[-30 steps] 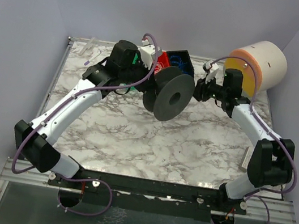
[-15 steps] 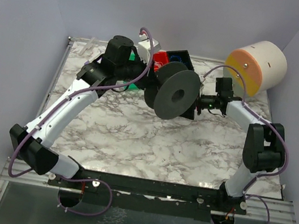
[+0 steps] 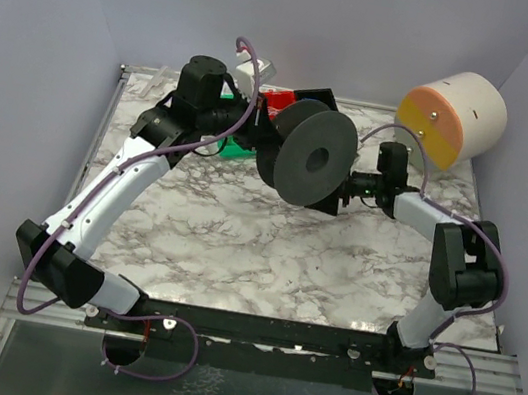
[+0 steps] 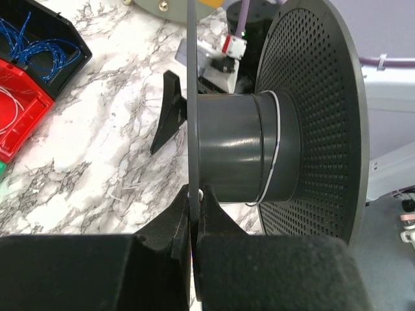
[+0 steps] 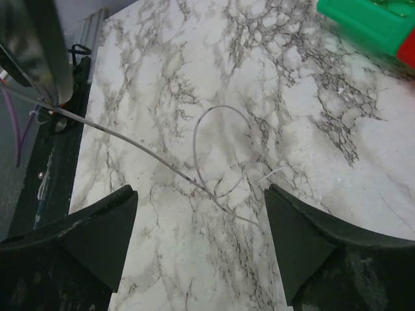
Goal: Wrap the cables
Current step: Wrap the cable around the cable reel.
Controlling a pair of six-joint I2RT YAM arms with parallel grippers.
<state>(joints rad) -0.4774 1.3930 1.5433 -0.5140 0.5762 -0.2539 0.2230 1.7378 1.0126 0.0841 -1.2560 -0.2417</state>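
You had the left tool (image 4: pixel 193 217) pinched shut on the thin flange of the grey spool (image 4: pixel 233 155), at the lower centre of the left wrist view. One turn of whitish cable (image 4: pixel 275 142) ran around its hub. Your right tool (image 5: pixel 200 194) stood with fingers apart above the table (image 5: pixel 162 58). There the cable lay in a loose loop, trailing toward the upper left. Blue cables (image 4: pixel 39 48) sat in a black bin (image 4: pixel 76 44).

Matt plastic spool (image 4: pixel 315 116) (glossy hub (image 4: pixel 227 148))
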